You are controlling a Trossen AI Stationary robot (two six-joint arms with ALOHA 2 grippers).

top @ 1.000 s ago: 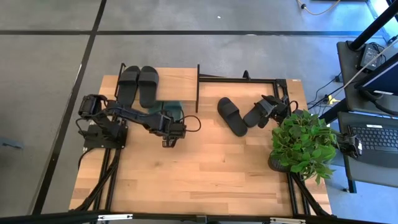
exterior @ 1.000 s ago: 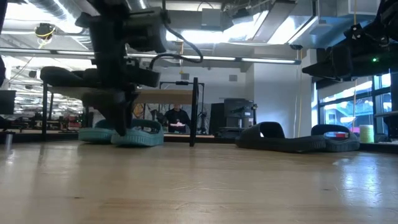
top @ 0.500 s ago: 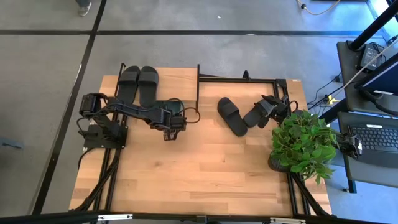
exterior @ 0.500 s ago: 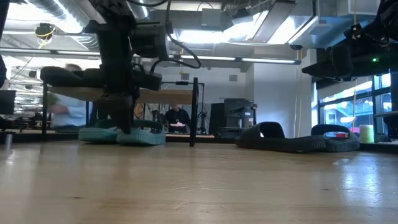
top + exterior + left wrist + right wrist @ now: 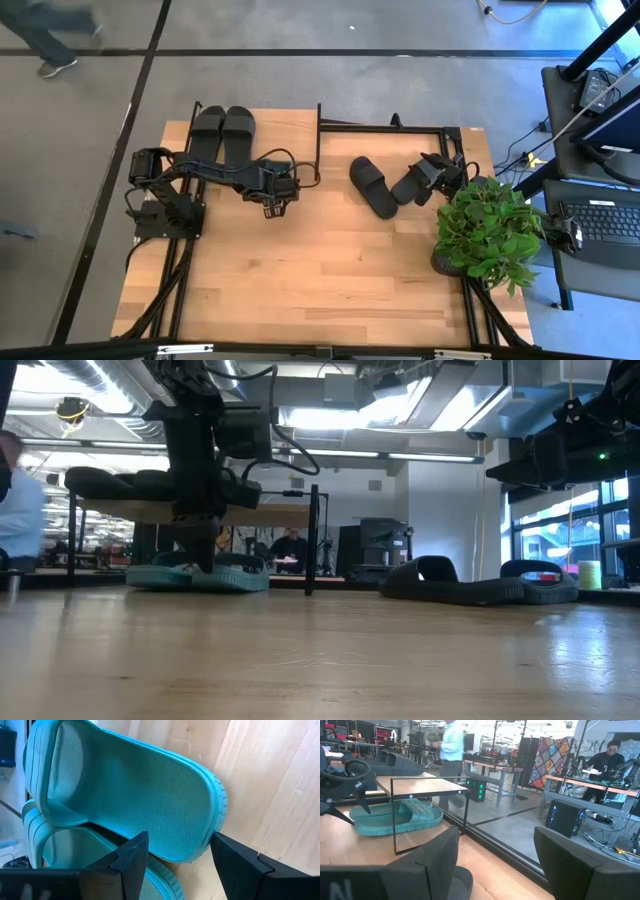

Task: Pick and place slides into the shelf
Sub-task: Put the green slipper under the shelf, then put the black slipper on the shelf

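Two teal slides [image 5: 135,795] lie side by side on the table under the shelf [image 5: 285,132], also seen in the low view [image 5: 200,575] and in the right wrist view [image 5: 395,817]. My left gripper [image 5: 275,192] is open and points down over them. Its fingers stand either side of the heel of one teal slide [image 5: 207,815]. Two black slides [image 5: 222,135] rest soles down on the shelf's top board. Two more black slides [image 5: 372,186] lie on the table right of the shelf. My right gripper [image 5: 437,172] waits open beside them. My left gripper comes from above with its open fingers [image 5: 132,857] on either side of the teal slide's heel end [image 5: 200,840]. The slide lies flat on the table. I cannot tell whether the fingers touch it.
A leafy potted plant [image 5: 488,228] stands at the table's right edge beside my right gripper. The shelf's black corner post [image 5: 318,140] rises between the teal and black slides. Bare wood lies across the table's near half [image 5: 330,280]. People show in the room behind.
My left gripper has moved toward the table's far edge, closer to the shelf. The teal slide below it has slid farther under the shelf and now lies flatter. A person has walked past beyond the table.
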